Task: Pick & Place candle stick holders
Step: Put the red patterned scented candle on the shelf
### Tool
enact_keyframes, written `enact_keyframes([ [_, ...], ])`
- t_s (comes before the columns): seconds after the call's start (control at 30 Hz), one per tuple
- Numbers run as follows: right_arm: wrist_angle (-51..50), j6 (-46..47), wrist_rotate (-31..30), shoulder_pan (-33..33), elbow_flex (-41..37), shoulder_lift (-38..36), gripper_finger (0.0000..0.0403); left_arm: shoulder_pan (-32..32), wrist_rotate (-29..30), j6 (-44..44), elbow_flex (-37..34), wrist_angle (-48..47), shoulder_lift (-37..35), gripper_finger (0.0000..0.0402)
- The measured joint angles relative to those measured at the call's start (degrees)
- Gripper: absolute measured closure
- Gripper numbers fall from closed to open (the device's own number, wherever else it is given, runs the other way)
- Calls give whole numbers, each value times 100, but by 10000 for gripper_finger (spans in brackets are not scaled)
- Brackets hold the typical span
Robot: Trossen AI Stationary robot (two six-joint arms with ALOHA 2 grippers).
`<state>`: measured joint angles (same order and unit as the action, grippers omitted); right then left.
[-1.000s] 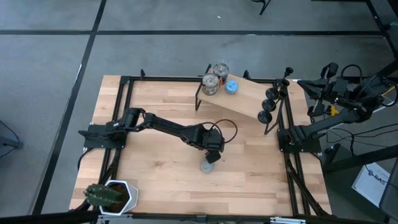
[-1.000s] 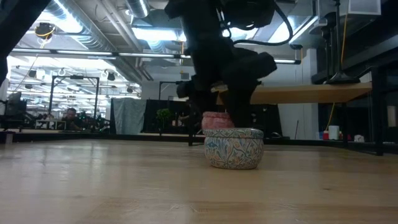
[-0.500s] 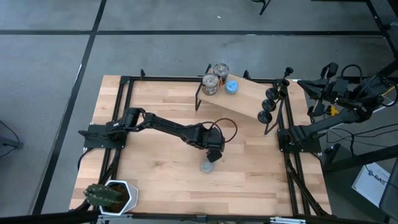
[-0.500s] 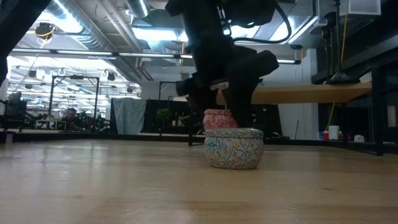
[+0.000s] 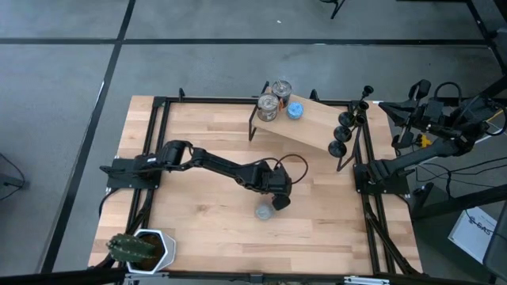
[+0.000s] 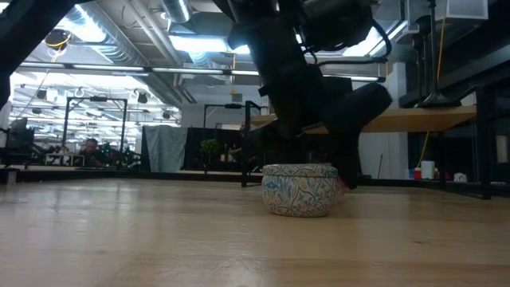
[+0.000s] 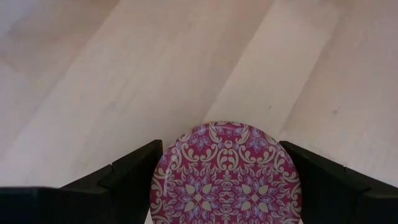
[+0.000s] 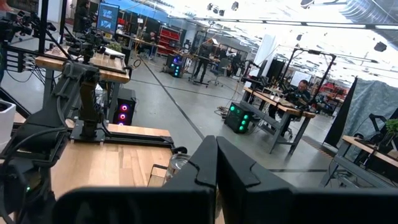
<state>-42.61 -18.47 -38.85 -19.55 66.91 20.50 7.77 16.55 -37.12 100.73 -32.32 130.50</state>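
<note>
Three black candle stick holders (image 5: 345, 119) stand in a row on their round bases at the right end of the slanted wooden board (image 5: 313, 127). No gripper touches them. My left gripper (image 5: 280, 201) is low over the table's middle, shut on a pink patterned round disc (image 7: 227, 177), just right of a grey patterned tin (image 5: 263, 211) that rests on the table and also shows in the low view (image 6: 300, 190). My right gripper (image 8: 216, 165) is shut and empty, off the table's far right corner (image 5: 396, 111). My left gripper pinches the pink disc by its rim (image 7: 163, 171) between its two fingers, one on each opposite side. The fingers (image 7: 134, 171) come from above, pointing down. The disc lies flat, patterned face up, low by the table; whether it rests on it I cannot tell.
Two shiny metal cans (image 5: 274, 98) and a small blue disc (image 5: 295, 110) sit at the board's far end. A potted cactus (image 5: 139, 248) stands at the table's near left corner. A black frame rail (image 5: 356, 150) runs along the table's right side.
My left gripper has gone toward the table's right edge and down with the pink disc, which was level with the grey tin's top behind it and now sits low beside the tin's right.
</note>
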Motion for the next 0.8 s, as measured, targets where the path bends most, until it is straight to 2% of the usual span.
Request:
enact_keyframes([
  [0.2,-2,1,0,2,-2,0,398,-2,145,83,2,179,-2,86],
  [0.53,-4,1,0,2,0,-1,398,-28,176,-112,2,186,-2,32],
  [0.8,-2,1,0,2,0,1,398,-168,-755,6,4,92,-100,27],
])
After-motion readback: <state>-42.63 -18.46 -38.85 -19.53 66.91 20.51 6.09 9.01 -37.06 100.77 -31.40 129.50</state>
